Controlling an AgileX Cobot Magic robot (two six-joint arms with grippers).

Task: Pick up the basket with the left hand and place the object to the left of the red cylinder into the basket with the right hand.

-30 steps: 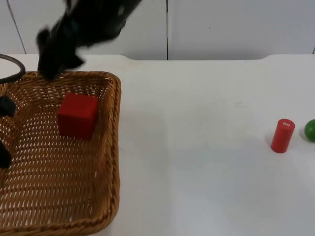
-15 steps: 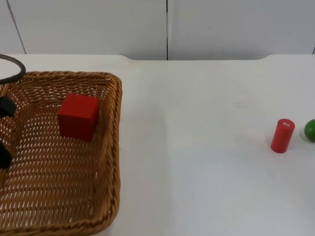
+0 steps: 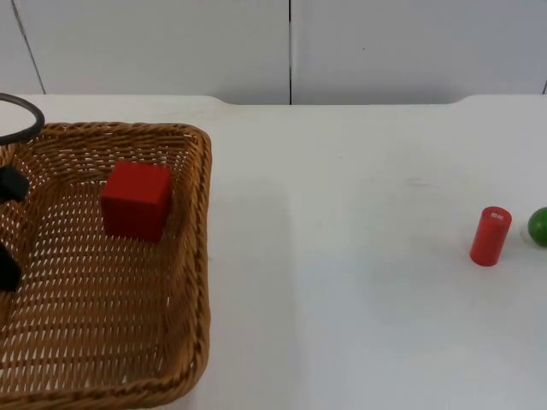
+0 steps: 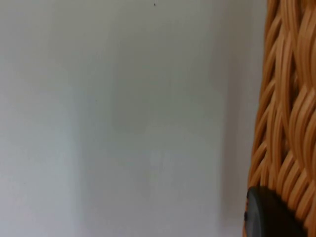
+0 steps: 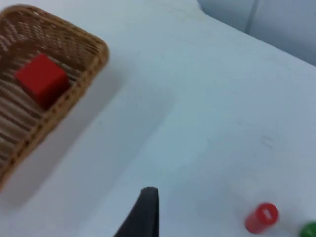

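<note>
Left claw (image 3: 7, 231) clamps basket (image 3: 192, 256) rim at nine o'clock, steadying it for loading; red cube (image 3: 135, 200) lies inside; right claw (image 5: 145, 212), fingers' state unclear, hangs above tabletop (image 3: 359, 282); red cylinder (image 3: 491, 237) at three o'clock.

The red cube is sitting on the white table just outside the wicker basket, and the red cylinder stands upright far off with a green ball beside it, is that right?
Not quite. The red cube lies inside the wicker basket, not on the table outside it, as the top view shows. The rest holds: the red cylinder stands upright far off on the white table, with the green ball beside it.
</note>
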